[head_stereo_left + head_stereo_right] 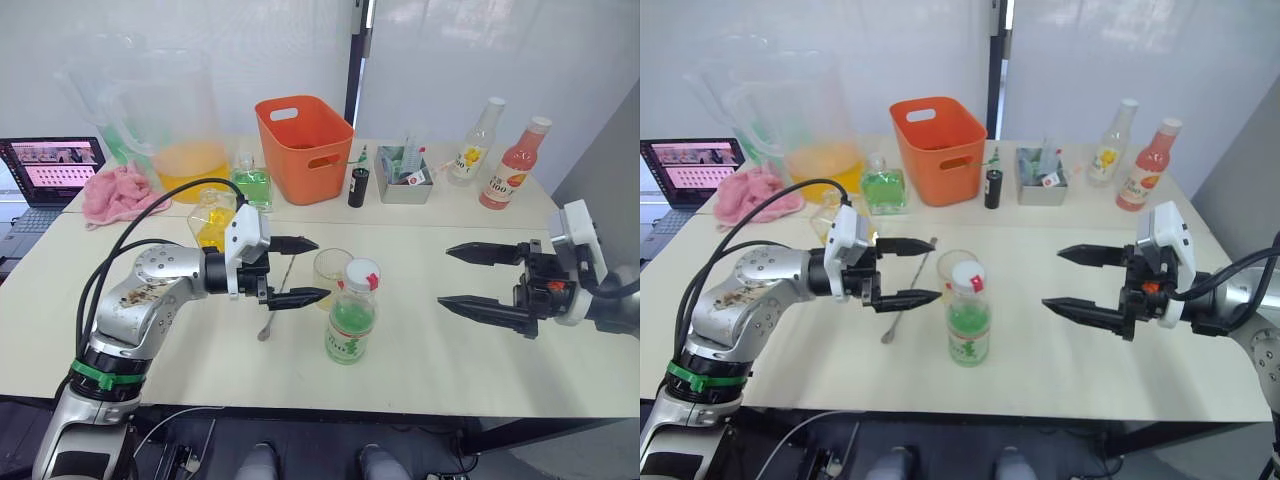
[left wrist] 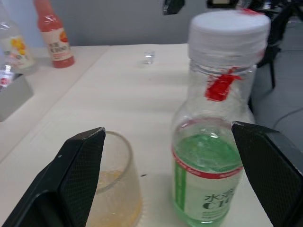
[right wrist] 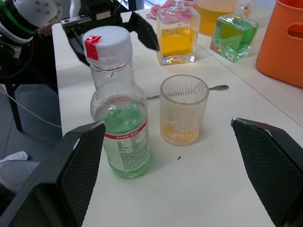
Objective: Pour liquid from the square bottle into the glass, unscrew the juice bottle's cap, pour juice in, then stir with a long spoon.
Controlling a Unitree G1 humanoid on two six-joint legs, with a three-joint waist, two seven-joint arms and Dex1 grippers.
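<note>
Juice bottle (image 1: 351,318), cap (image 1: 361,274) on, stands just beside the glass (image 1: 331,274); either open, empty hand, left (image 1: 296,270) or right (image 1: 476,279), might topple both by approaching carelessly.

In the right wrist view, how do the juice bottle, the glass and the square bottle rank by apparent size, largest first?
1. Juice bottle: clearly largest, though also nearest the camera.
2. Glass and square bottle: they look alike; the bottle stands farther back, so I do not rank them.
</note>
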